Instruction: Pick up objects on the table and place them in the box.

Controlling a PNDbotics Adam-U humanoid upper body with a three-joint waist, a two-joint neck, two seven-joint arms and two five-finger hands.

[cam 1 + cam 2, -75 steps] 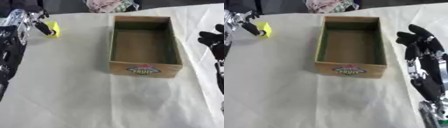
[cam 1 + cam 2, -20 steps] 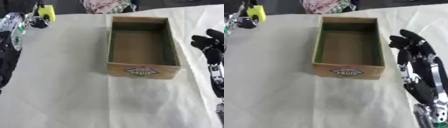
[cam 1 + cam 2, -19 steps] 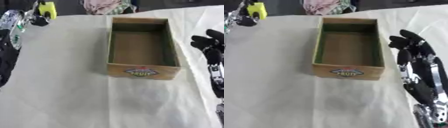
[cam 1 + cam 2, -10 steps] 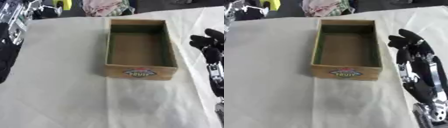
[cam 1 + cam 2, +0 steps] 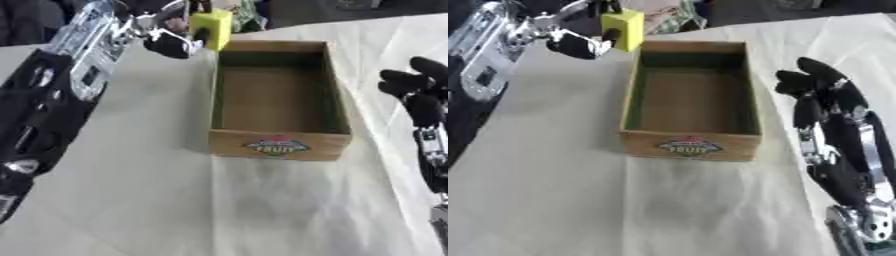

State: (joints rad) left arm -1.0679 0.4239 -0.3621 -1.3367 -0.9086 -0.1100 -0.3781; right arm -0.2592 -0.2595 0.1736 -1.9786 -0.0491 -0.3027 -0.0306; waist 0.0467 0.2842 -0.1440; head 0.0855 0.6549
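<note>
The left hand (image 5: 166,37) reaches in from the upper left, its long black and silver arm slanting across the table, and its fingers pinch a small yellow block (image 5: 211,28). The block is held up off the cloth, just by the far left corner of the box (image 5: 278,145), at the edge of the rim rather than over the middle. The right hand (image 5: 824,95) hovers above the right side of the table beside the box, fingers relaxed and pointing away, holding nothing.

The block is a plain, bright, square-edged cube. The box is a shallow rectangular crate of light wood with a darker greenish inside, nothing in it, and a coloured fruit label (image 5: 686,146) on its near wall. It stands on a pale, slightly creased tablecloth (image 5: 157,200). A bundle of patterned fabric (image 5: 667,15) lies at the far edge behind the block.
</note>
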